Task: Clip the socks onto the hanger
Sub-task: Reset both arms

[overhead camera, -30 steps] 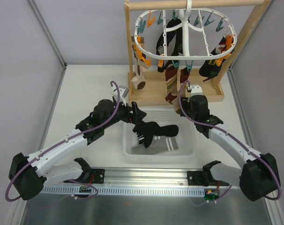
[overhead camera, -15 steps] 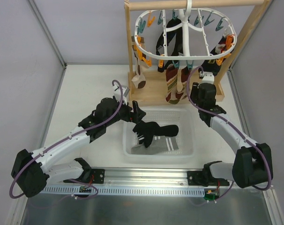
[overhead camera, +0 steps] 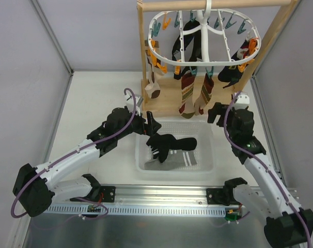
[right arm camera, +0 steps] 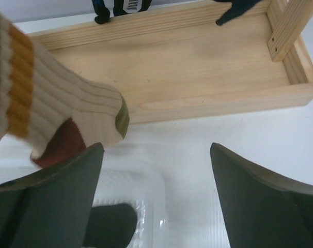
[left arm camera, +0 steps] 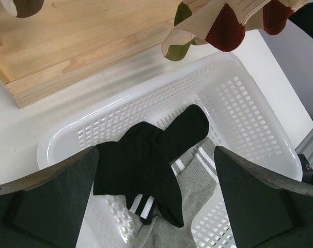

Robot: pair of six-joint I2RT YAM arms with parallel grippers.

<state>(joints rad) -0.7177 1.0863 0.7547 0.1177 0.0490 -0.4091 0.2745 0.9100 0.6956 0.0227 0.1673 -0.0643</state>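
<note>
The white oval hanger (overhead camera: 162, 57) hangs from the wooden stand, with orange and teal clothespins round its ring. Two striped socks (overhead camera: 187, 93) hang from its front clips, and dark ones (overhead camera: 230, 75) hang at the right. A black sock (overhead camera: 169, 143) (left arm camera: 149, 157) lies on a grey sock (left arm camera: 198, 188) in the white basket (overhead camera: 141, 164). My left gripper (overhead camera: 155, 127) (left arm camera: 154, 206) hovers open well above the basket. My right gripper (overhead camera: 214, 112) (right arm camera: 156, 196) is open and empty, right of a striped sock's toe (right arm camera: 58, 113).
The wooden stand's tray base (overhead camera: 167, 106) (right arm camera: 198, 62) lies just behind the basket, and its posts (overhead camera: 142, 51) flank the hanger. A brown sock (overhead camera: 154, 92) dangles at the left post. The basket's back right corner (right arm camera: 146, 206) is below my right gripper. White walls close in both sides.
My right gripper has opened, drawn back from the striped socks and swung right; the socks now hang free. The left arm has hardly moved.
</note>
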